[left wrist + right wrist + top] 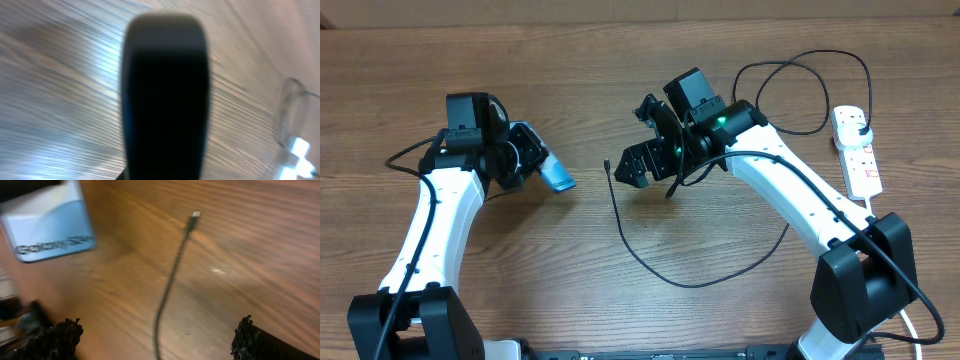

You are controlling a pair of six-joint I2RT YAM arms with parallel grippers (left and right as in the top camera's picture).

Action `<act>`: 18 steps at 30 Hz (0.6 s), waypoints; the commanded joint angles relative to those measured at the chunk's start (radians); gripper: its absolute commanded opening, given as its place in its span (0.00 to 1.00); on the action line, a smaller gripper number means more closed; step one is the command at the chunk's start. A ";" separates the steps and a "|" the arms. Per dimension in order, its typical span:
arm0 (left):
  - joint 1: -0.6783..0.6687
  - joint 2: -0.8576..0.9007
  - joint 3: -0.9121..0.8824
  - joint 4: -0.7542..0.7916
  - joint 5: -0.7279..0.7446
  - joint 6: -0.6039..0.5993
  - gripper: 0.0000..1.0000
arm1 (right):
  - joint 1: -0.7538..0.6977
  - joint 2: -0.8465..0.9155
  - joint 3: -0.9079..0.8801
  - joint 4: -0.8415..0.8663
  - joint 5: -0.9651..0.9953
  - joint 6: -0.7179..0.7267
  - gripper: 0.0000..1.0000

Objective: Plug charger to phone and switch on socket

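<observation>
Wood table (520, 270), two arms on it. Left arm (425, 220) reaches in from the left, right arm (790, 190) from the right. White power strip (860, 160) lies at the table's right edge, black plug (859, 123) at its far end; switches too small to read. Left gripper (532, 160) is clamped on the phone (558, 178), whose blue end sticks out toward centre; the left wrist view shows the phone dark and edge-on, with the wood table around it. Right gripper (635, 172) is spread wide and holds nothing, its fingers (55, 337) on either side of the cable (650, 265) but apart from it. The cable loops across the table back toward the strip. Connector tip (195, 214) lies on the wood, near the phone, not touching.
</observation>
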 commanded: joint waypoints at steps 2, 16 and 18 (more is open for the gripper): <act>0.003 -0.023 0.011 -0.011 -0.228 0.066 0.05 | -0.001 -0.042 0.001 0.001 0.122 -0.003 1.00; 0.003 -0.021 -0.106 0.081 -0.333 0.064 0.04 | -0.001 -0.042 0.001 0.002 0.121 -0.002 1.00; 0.003 -0.021 -0.120 0.104 -0.319 0.064 0.05 | -0.001 -0.042 0.001 0.021 0.088 -0.002 1.00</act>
